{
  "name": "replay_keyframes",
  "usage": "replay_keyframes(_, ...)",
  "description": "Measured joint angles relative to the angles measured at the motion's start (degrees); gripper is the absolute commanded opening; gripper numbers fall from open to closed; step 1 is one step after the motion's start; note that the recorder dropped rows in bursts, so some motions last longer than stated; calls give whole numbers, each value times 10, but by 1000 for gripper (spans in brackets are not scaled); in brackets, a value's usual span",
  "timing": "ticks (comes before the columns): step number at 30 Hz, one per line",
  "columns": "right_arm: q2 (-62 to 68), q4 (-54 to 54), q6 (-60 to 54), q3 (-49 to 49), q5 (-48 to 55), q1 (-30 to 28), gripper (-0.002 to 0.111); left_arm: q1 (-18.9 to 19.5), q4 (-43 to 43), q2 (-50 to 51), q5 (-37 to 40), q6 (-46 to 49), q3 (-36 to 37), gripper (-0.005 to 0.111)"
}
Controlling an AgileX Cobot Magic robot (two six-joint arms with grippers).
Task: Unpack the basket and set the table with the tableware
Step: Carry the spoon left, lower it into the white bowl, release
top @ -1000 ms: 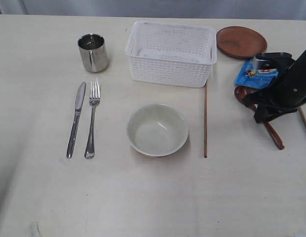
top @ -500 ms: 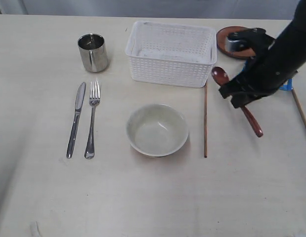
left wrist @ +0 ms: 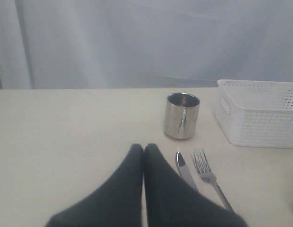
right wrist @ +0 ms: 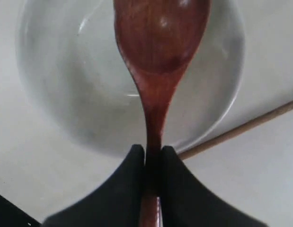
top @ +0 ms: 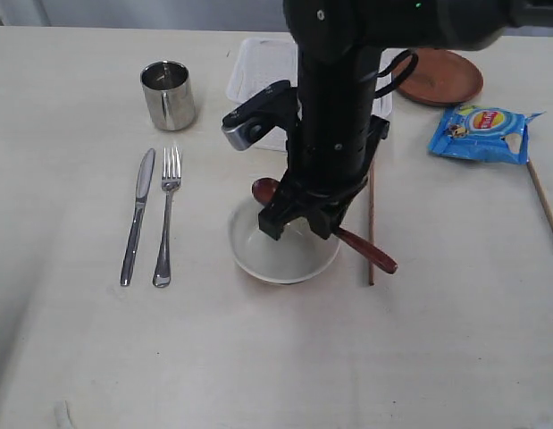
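Pale off-white table with faint grain spreads under both of my arms, and a grey curtain hangs behind it. My right gripper is clamped on the wooden spoon. Its two dark fingers pinch the thin neck of the handle, so the red-brown spoon head juts out ahead of the fingertips and the rest of the handle trails out behind them. The off-white bowl sits directly beneath this gripper, and the spoon head hangs over its hollow; whether it touches the bowl I cannot tell. One wooden chopstick lies on the table just beside the bowl, on the side where the spoon handle sticks out, and in the exterior view the handle crosses it. The white basket stands right behind my right arm, mostly hidden by it. Out on that arm's far side lie the brown plate, the blue chip bag and a second chopstick, all well apart from the gripper. My left gripper is closed on nothing, its tips pressed together, out over the table. Just ahead of those tips lie the steel knife and fork side by side, and beyond them the steel cup stands upright, with the basket near it.
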Motion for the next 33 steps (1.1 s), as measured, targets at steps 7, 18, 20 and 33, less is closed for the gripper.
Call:
replay_keyframes(7, 45, -4, 7, -17, 0, 0, 0, 0, 0, 0, 0, 0, 0, 0)
replay_keyframes(18, 35, 12, 13, -17, 2, 0, 0, 0, 0, 0, 0, 0, 0, 0)
replay_keyframes(20, 30, 23, 13, -18, 2, 1, 6, 0, 0, 0, 0, 0, 0, 0)
replay_keyframes(33, 23, 3, 41, -18, 2, 1, 37, 0, 0, 0, 0, 0, 0, 0)
